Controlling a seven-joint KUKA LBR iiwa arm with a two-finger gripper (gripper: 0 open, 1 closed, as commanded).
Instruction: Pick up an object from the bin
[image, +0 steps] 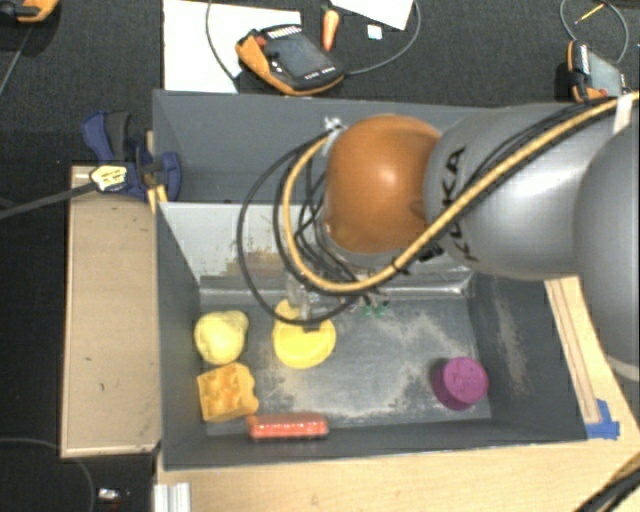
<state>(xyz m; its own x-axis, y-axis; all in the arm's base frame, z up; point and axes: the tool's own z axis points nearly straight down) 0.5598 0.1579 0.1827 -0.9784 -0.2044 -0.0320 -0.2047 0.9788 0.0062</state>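
Arm reaching in from the right, its orange wrist cover (375, 180) over the rear of the grey bin (178, 330). The gripper (300, 312) hangs at the rear edge of a flat yellow disc (305, 347) lying left of centre; whether it is open or closed cannot be told. Left: pale yellow lump (221, 336), orange block (227, 391), red bar (288, 428). Right, well apart: purple cylinder (460, 383)

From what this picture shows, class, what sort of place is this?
Probably a robotics lab's bin-picking station: a KUKA arm reaches into a grey metal bin holding a few loose test pieces, such as a yellow disc and a purple cylinder.
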